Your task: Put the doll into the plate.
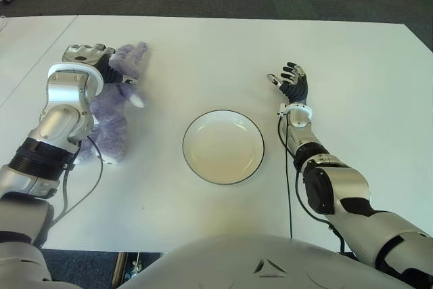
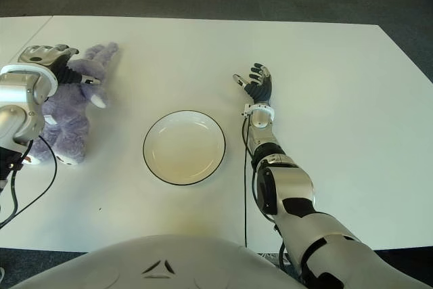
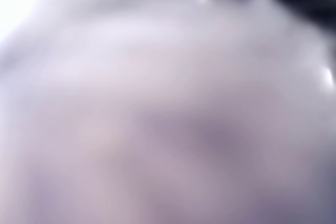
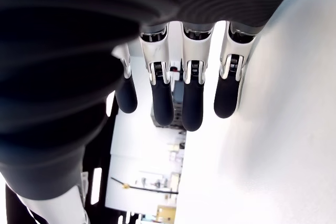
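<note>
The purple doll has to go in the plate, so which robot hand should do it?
Probably the left hand: it is already on the doll, left of the plate. The right hand shows open beyond the plate's other side.

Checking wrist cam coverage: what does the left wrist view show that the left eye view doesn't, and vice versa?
Left wrist view only: nothing extra, just a close, out-of-focus fill of pale purple plush, likely the doll pressed near the lens.

Left eye view only: the left hand on the purple plush doll, the empty white plate beside it on the white table, and the right hand past the plate's other side, fingers spread, holding nothing.

Shared: the doll's purple fabric.
</note>
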Available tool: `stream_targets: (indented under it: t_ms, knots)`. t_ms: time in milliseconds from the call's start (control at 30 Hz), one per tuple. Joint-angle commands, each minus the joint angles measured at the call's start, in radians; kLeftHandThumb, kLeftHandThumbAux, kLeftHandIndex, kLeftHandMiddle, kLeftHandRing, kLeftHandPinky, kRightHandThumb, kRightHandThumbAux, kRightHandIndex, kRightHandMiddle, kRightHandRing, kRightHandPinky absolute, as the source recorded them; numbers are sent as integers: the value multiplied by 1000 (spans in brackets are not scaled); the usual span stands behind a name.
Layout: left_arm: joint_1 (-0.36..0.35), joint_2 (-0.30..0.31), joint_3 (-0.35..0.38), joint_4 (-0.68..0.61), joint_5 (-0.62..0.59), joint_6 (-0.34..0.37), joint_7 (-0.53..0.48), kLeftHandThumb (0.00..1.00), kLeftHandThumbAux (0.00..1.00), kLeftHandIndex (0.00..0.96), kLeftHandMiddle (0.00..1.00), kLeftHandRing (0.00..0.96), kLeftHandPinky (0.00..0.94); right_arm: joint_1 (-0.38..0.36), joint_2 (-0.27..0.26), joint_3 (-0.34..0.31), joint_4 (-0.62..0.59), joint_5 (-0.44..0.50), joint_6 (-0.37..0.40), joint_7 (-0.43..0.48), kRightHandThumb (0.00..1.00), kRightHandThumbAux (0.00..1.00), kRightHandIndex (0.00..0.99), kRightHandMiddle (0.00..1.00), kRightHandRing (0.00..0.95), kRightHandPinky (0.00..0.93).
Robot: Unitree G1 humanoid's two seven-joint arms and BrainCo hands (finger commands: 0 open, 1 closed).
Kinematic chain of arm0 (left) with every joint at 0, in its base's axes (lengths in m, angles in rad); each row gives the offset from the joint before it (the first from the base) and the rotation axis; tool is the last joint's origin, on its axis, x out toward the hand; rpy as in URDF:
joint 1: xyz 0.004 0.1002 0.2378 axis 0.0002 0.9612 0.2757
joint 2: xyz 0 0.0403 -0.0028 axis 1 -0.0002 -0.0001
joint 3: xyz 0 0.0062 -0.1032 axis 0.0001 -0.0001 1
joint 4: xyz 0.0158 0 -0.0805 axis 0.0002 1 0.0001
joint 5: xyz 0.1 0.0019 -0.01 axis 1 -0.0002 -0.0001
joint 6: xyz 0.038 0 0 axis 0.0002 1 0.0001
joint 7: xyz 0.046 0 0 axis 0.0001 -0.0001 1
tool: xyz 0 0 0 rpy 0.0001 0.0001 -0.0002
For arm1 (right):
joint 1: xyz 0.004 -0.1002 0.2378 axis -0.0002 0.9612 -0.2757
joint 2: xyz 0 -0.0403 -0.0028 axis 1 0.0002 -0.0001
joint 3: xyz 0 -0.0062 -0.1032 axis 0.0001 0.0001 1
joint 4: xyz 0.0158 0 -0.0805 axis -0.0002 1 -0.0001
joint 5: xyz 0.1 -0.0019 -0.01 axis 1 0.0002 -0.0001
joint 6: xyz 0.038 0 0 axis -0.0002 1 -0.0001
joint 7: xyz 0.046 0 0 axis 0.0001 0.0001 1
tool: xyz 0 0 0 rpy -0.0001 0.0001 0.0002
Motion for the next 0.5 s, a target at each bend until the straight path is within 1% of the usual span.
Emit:
stream_targets:
  t_ms: [33,167,333,400,433,467,500]
  knots:
    - [74,16,30,-39,19,17,-5,0,313,0,0,303,0,188,22,-11,115,12,85,6,90,790,194,257,269,281]
    - [104,15,45,-50,20,26,-5,0,319,0,0,341,0,187,20,-12,115,10,81,7,91,793,203,263,271,275]
    - [120,12,54,-55,23,32,-7,0,321,0,0,346,0,188,19,-10,115,8,78,4,84,792,203,267,273,277]
    - [133,12,60,-54,20,32,-6,0,319,0,0,365,0,188,18,-10,115,7,73,1,83,791,207,269,274,275]
    - [138,12,62,-54,19,32,-7,0,317,0,0,395,0,188,17,-11,115,7,72,1,82,788,208,266,271,270]
    - [143,13,65,-54,16,30,-7,0,316,0,0,402,0,188,17,-12,115,9,73,3,82,787,208,265,271,268]
    - [145,13,65,-55,15,30,-8,0,315,0,0,443,0,187,16,-13,115,10,74,5,82,786,208,263,268,268]
